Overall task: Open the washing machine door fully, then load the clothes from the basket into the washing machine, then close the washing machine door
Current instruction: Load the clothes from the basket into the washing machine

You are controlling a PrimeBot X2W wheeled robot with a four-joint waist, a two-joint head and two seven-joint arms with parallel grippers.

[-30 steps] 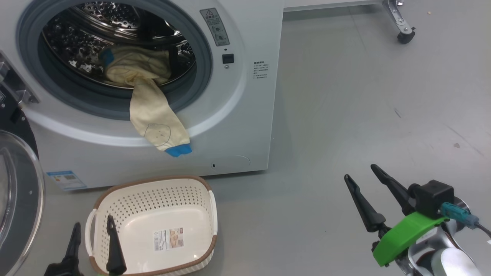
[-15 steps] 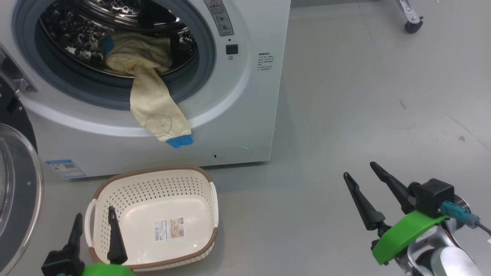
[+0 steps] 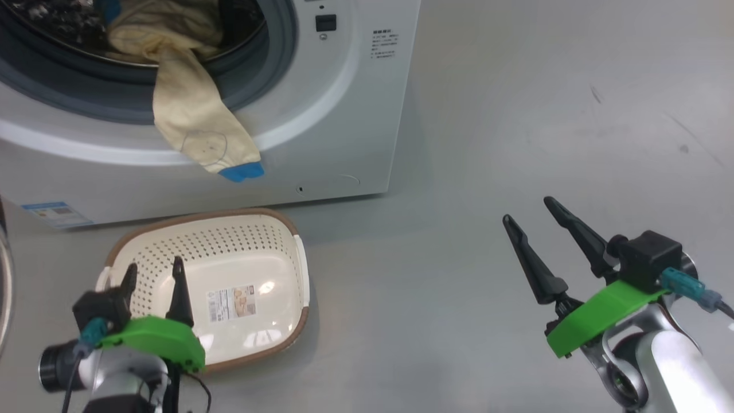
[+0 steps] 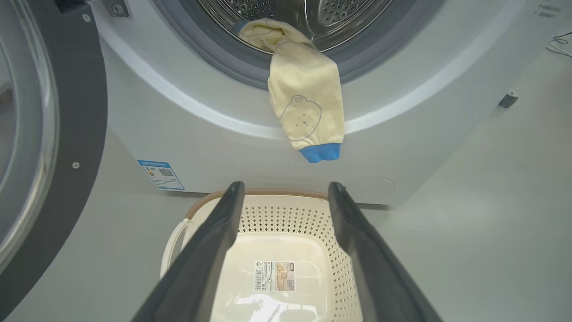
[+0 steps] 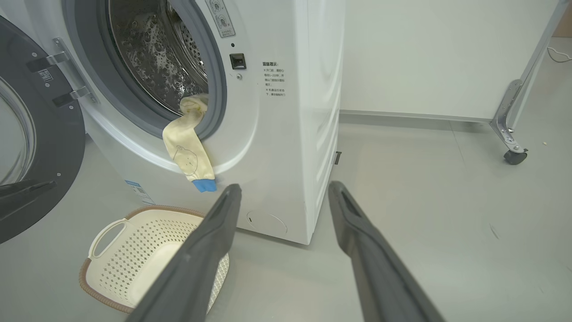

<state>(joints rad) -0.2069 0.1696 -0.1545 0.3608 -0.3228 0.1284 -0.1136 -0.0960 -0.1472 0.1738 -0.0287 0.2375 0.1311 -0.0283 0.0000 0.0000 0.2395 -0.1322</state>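
Note:
The white washing machine [image 3: 344, 115] stands with its door [image 4: 85, 112] swung wide to the left, glass bowl facing out. Cream-yellow clothes [image 3: 189, 126] lie in the drum; one blue-cuffed sleeve with a bear drawing [image 4: 308, 107] hangs out over the grey gasket. On the floor in front sits the basket [image 3: 275, 229], holding just its product sticker. My left gripper [image 3: 154, 265] hovers open over the basket's near left part, nothing between its fingers. My right gripper [image 3: 528, 210] is open and empty above bare floor, well right of the machine.
A metal frame leg on a black caster [image 5: 514, 152] stands at the far right by a white wall panel. A blue energy label [image 3: 54, 213] marks the machine's lower left corner. Grey floor [image 3: 487, 115] stretches right of the machine.
The head camera has tilted down and shifted, so the machine sits higher in the picture. My left gripper has come further up into view over the basket. The hanging sleeve has stayed put.

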